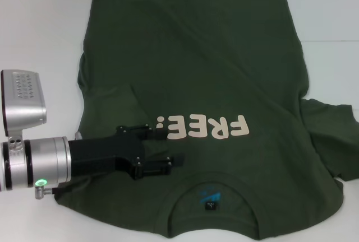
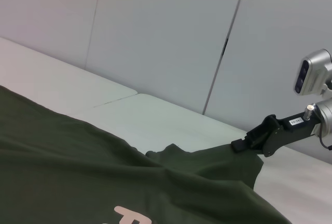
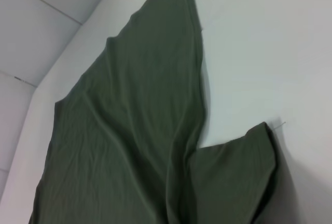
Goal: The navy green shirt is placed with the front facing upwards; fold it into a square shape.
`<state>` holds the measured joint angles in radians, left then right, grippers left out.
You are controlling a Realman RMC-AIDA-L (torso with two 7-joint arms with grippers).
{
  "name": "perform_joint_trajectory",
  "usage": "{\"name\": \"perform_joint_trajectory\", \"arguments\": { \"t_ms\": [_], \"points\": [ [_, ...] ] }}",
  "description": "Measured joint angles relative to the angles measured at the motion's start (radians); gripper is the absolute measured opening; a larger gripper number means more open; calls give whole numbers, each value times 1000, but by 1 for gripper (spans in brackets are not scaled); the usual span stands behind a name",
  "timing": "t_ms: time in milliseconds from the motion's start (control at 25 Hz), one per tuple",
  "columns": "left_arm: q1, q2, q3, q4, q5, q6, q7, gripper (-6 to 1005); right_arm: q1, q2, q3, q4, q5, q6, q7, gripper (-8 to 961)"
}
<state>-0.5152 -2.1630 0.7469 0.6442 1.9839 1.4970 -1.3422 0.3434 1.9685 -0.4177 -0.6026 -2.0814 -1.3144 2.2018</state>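
Olive cotton: I count one navy green shirt [image 1: 196,74] spread front-up on the white desk [image 1: 39,23], left sleeve folded inward. My left pincer [image 1: 168,147] hovers open beside the lettering; my right pincer [image 2: 248,141] clamps the other sleeve.

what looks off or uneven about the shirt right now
The navy green shirt is lopsided: its left sleeve is folded in over the body beside the left gripper, while the right sleeve still sticks out, rumpled, on the white table.
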Motion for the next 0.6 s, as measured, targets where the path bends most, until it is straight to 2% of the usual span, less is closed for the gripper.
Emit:
{"name": "perform_joint_trajectory", "arguments": {
  "t_ms": [160, 440, 600],
  "points": [
    [1, 0, -3, 0, -1, 0, -4, 766, 0, -6, 29, 11, 0, 2, -13, 11],
    [1, 0, -9, 0, -4, 0, -12, 766, 25, -10, 76, 3, 0, 17, -27, 13],
    [0, 0, -10, 0, -4, 0, -12, 765, 50, -25, 77, -1, -2, 34, -27, 14]
  ]
}}
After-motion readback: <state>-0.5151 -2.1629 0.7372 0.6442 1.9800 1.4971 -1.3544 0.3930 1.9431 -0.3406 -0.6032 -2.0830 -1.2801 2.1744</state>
